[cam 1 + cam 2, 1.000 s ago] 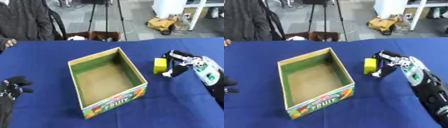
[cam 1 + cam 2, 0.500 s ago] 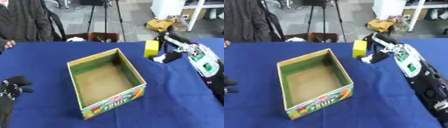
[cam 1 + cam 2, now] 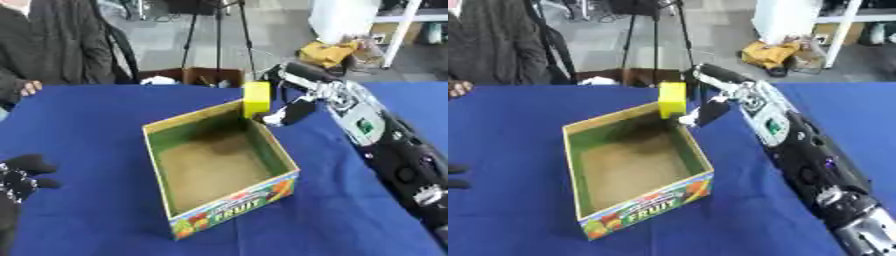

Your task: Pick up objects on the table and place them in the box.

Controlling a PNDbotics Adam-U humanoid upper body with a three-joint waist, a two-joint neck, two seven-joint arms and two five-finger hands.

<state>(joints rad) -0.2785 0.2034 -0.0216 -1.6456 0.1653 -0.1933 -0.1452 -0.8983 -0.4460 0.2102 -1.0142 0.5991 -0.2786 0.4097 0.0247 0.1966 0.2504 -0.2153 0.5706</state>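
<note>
A yellow block (image 3: 256, 99) hangs in the air over the far right corner of the open cardboard fruit box (image 3: 229, 204). My right hand (image 3: 297, 89) is shut on the block, with fingers above it and the thumb below to the right. The box is green inside with a bare brown bottom, and it stands on the blue table (image 3: 96, 110). My left hand (image 3: 19, 172) hovers at the left edge with its black fingers relaxed and holds nothing.
A person in dark clothes stands at the far left edge, one hand (image 3: 31, 87) on the table rim. Beyond the table are a tripod (image 3: 219, 30), a small brown crate (image 3: 201, 76) and a yellow bag (image 3: 328, 52) on the floor.
My right hand has lifted the yellow block off the table and carried it left, from right of the box to above its far right corner. The left hand has stayed put.
</note>
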